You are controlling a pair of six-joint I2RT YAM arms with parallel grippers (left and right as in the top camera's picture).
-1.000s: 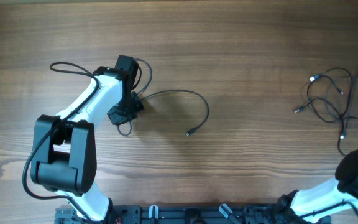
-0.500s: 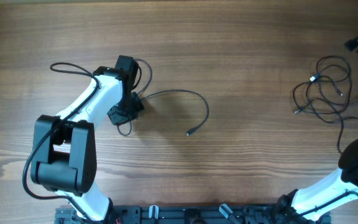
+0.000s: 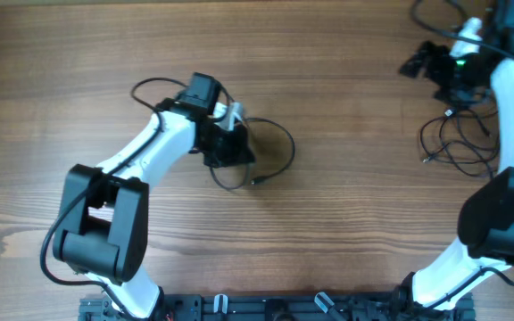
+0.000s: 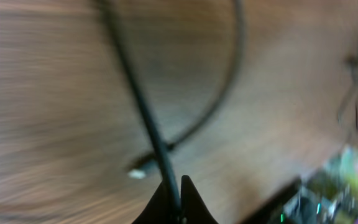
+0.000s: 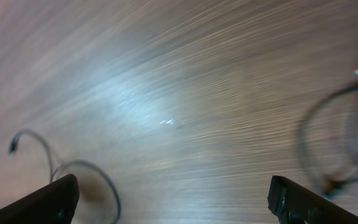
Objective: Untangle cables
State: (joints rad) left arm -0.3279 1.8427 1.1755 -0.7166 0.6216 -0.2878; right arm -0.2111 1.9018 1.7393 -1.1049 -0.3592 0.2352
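One thin black cable (image 3: 286, 152) lies in a loop at centre-left, its plug end (image 3: 255, 181) on the wood. My left gripper (image 3: 227, 144) is shut on this cable; in the left wrist view the wire (image 4: 143, 106) runs up from between the closed tips of the left gripper (image 4: 178, 200), with the plug (image 4: 138, 173) beside it. The remaining cables (image 3: 460, 143) sit in a loose tangle at the right. My right gripper (image 3: 424, 64) hovers behind that tangle, open wide and holding nothing. The right wrist view shows the right gripper (image 5: 179, 202) over bare wood, with blurred loops of the tangle (image 5: 328, 143) at its right.
The left arm's own thicker black cable (image 3: 150, 86) arches behind its wrist. Both arm bases stand along the front rail (image 3: 266, 308). The right arm's white forearm (image 3: 511, 107) stretches over the table's right side, next to the tangle.
The left gripper has carried its cable to the right, tightening the loop. The right arm has swung inward from the back right edge, and its jaws have opened wide.
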